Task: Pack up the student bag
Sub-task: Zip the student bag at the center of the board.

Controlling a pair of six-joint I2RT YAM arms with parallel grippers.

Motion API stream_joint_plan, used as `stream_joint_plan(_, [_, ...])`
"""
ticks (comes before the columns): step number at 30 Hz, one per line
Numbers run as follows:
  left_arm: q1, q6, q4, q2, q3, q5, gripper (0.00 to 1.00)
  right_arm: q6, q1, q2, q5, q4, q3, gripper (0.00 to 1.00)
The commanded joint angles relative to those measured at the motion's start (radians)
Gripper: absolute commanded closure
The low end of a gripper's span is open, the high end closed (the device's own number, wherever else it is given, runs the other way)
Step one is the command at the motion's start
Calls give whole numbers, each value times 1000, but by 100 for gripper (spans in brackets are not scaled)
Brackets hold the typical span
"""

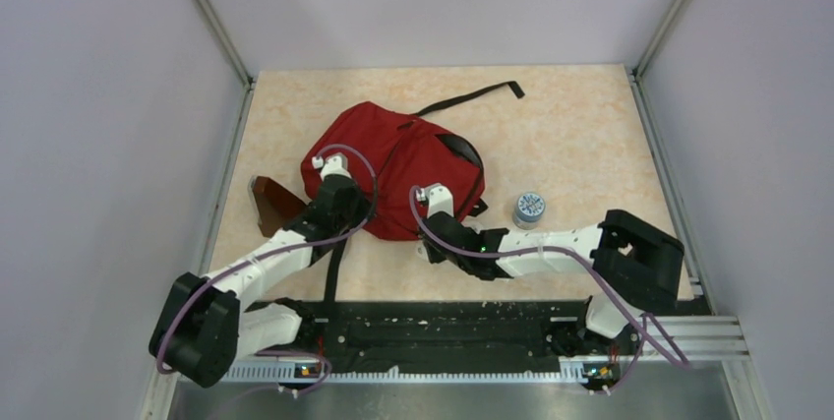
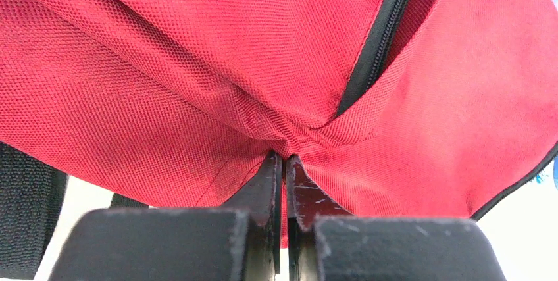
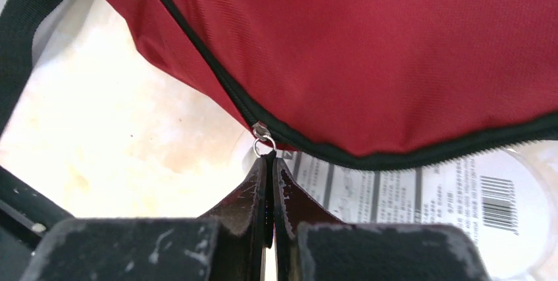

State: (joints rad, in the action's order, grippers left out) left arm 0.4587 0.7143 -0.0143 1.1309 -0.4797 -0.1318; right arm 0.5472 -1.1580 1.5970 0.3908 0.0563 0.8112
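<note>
The red student bag [image 1: 393,159] lies in the middle of the table, its black zipper [image 2: 375,51] running across it. My left gripper [image 1: 339,206] is shut on a pinch of the bag's red fabric [image 2: 284,139] at its near left edge. My right gripper [image 1: 440,215] is shut on the black zipper pull [image 3: 268,156], which hangs from a small metal ring [image 3: 262,141] at the bag's near right edge. The bag's fabric [image 3: 368,44] fills the upper half of the right wrist view.
A small brown pouch [image 1: 272,202] lies left of the bag. A round container with a printed label [image 1: 529,210] stands right of it, and another round item with a barcode label shows behind the zipper in the right wrist view [image 3: 428,189]. A black strap [image 1: 472,97] trails toward the back. Grey walls enclose the table.
</note>
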Motion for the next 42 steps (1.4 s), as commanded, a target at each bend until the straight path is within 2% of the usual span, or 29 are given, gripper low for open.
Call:
stream_joint_plan(1, [-64, -124, -51, 44, -119, -91, 100, -62, -15, -86, 77, -53, -43, 100])
stream_joint_plan(10, [-176, -314, -59, 209, -332, -120, 100, -46, -13, -123, 297, -169, -37, 100])
stream_joint_plan(14, [-184, -353, -18, 244, -430, -91, 100, -69, 20, -130, 294, -156, -18, 100])
stream_joint_plan(15, [-184, -352, -2, 242, -445, -61, 95, -85, 27, -137, 269, -132, -20, 100])
stream_joint_plan(17, [-183, -349, 61, 234, -464, 19, 76, -123, 35, -157, 206, -71, -33, 100])
stream_joint_plan(19, [-177, -305, 93, 203, -436, 59, 57, -148, 36, -175, 140, 1, -46, 100])
stream_joint_plan(23, [-127, -184, 76, 89, -291, 79, 37, -143, 36, -174, 60, 60, -52, 100])
stream_joint_plan(28, [-43, -10, 27, -46, -113, 98, 29, -123, 36, -150, 3, 96, -54, 100])
stream_joint_plan(32, [53, 107, -67, -93, -22, 88, 24, -123, 36, -135, -25, 126, -58, 100])
stream_joint_plan(37, [121, 189, -166, -55, 23, 84, 22, -117, 36, -131, -40, 143, -63, 100])
stream_joint_plan(42, [132, 244, -246, 22, 40, 106, 17, -113, 36, -145, -41, 158, -78, 100])
